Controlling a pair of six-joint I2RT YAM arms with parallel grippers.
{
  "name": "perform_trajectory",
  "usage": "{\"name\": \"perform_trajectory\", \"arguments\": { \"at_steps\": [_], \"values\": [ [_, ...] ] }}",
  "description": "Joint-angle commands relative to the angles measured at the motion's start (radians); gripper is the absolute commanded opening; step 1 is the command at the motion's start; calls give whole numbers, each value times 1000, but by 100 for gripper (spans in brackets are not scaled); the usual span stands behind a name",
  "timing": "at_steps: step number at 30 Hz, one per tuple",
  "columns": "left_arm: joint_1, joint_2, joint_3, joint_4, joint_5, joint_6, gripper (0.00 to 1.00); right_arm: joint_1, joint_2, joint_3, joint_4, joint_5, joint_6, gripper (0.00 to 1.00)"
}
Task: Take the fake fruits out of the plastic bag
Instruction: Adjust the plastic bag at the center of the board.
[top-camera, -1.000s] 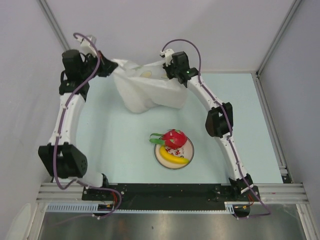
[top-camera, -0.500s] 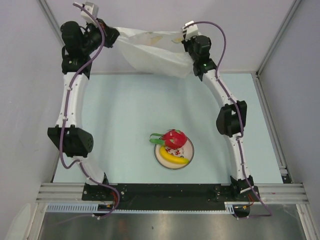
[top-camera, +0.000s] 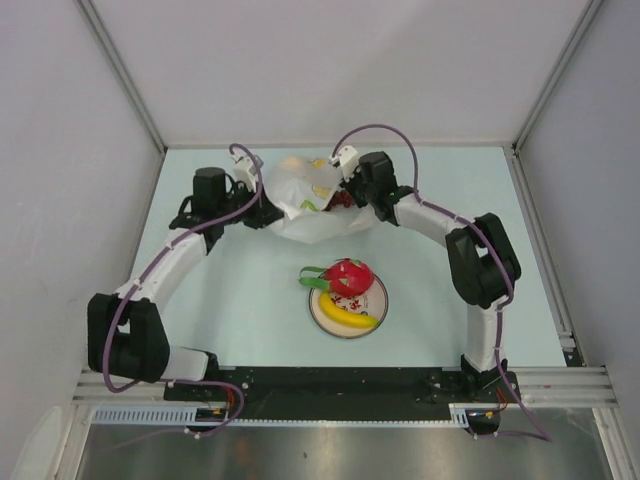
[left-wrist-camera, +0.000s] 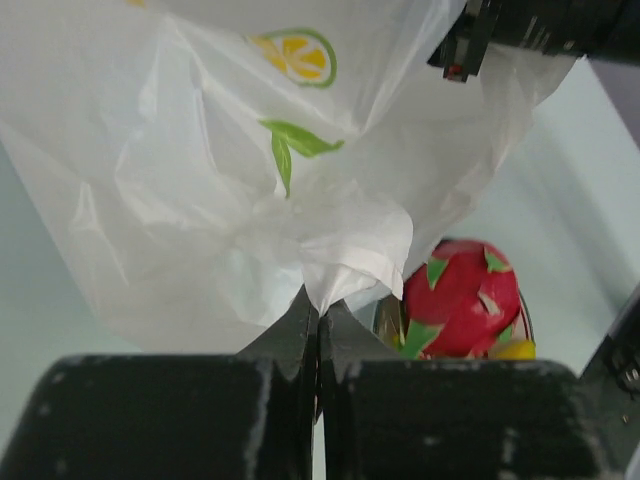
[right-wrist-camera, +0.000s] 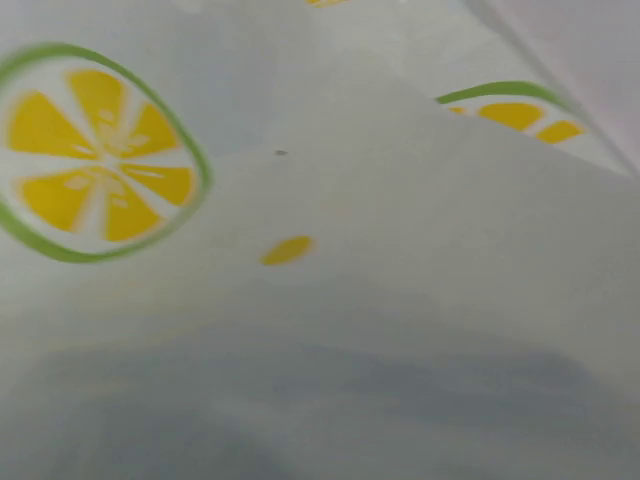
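One plastic bag (top-camera: 305, 208), one plate (top-camera: 377, 298), one banana (top-camera: 350, 315), one red fruit (top-camera: 350, 275) (so two fruits in the open)

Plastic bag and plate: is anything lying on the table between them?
Nothing: the top view shows a bare strip of table between the plastic bag and the plate.

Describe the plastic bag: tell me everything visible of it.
The plastic bag is thin, crinkled, translucent white film printed with lemon slices and green leaves. It slumps at the far middle of the table, beyond the plate. The left gripper pinches a bunched fold on its left side; the right gripper is shut on its right edge.
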Motion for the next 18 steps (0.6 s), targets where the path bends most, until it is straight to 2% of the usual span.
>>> {"name": "perform_trajectory", "arguments": {
  "at_steps": [1,7,11,18],
  "values": [
    [-13,-117,-38,35,-49,-27,0,32,-49,-2,0,-33,33,6],
    [-13,-194,-9,28,-98,-67,0,66,-32,33,58,-25,23,18],
    [-13,-252,-10,59,-319,-143,0,59,69,189,-18,-67,92,20],
    [-13,-263,-40,25,-328,-163,0,88,187,347,-49,-131,252,25]
  ]
}}
